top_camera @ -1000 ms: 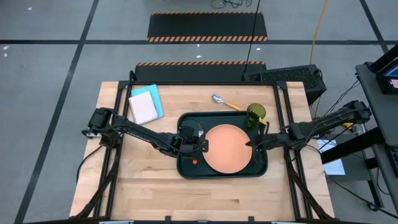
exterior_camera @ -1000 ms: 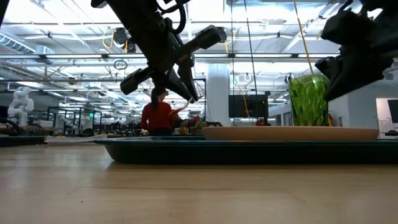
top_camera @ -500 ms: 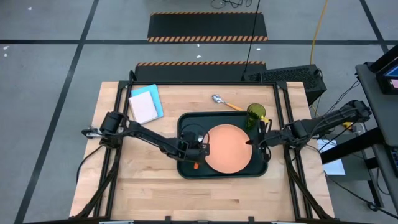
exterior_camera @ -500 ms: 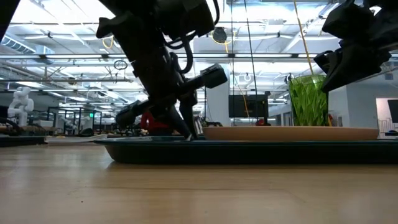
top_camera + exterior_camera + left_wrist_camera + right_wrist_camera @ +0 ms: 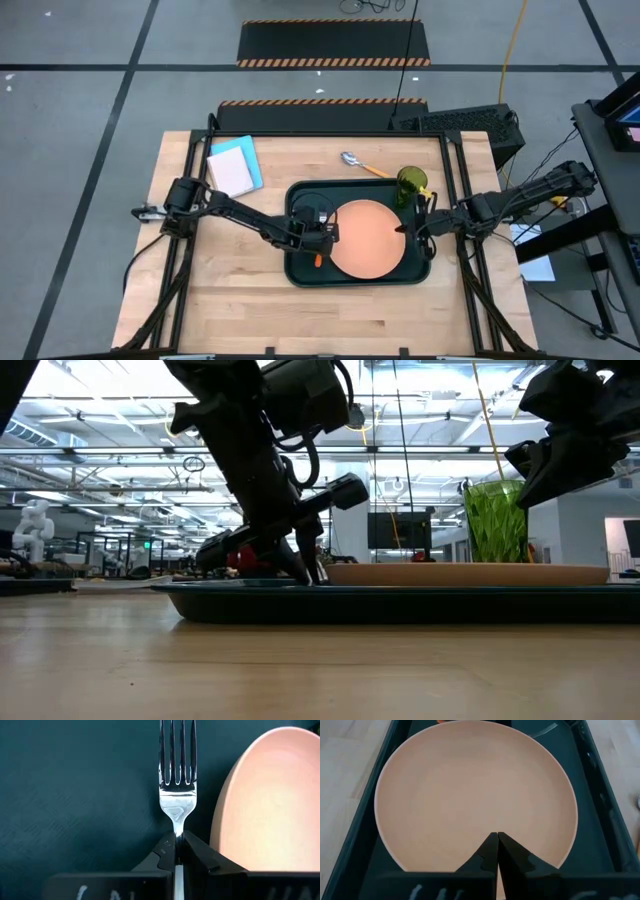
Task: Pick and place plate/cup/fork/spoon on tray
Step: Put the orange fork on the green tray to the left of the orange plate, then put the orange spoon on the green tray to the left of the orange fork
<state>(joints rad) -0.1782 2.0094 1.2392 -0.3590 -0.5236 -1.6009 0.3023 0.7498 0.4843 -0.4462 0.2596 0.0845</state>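
The dark tray [image 5: 296, 272] lies at the table's middle with the salmon plate [image 5: 365, 238] flat in it. The green cup [image 5: 410, 184] stands at the tray's far right corner. The spoon [image 5: 358, 163] lies on the wood beyond the tray. My left gripper [image 5: 318, 240] is down in the tray's left part beside the plate, shut on the fork [image 5: 177, 780]; the fork's orange handle [image 5: 318, 260] shows on the gripper's near side. My right gripper [image 5: 403, 230] is shut and empty, hovering above the plate's right edge [image 5: 485, 850]. My left gripper pinches the fork's silver neck [image 5: 177, 827], just behind the tines, between its two fingers. The fingers slant down into the tray [image 5: 310, 572] from the table's left. The tines [image 5: 177, 750] reach out past the fingertips over the tray floor; whether they touch it I cannot tell.
A blue and white notebook [image 5: 235, 168] lies at the table's far left. Bare wood runs along the near edge and at both sides of the tray. In the low view a person in red shows far off in the room.
My left gripper has gone down with the fork, from well above the tray to the tray's floor beside the plate, and a little toward the near edge. It stays shut on the fork.
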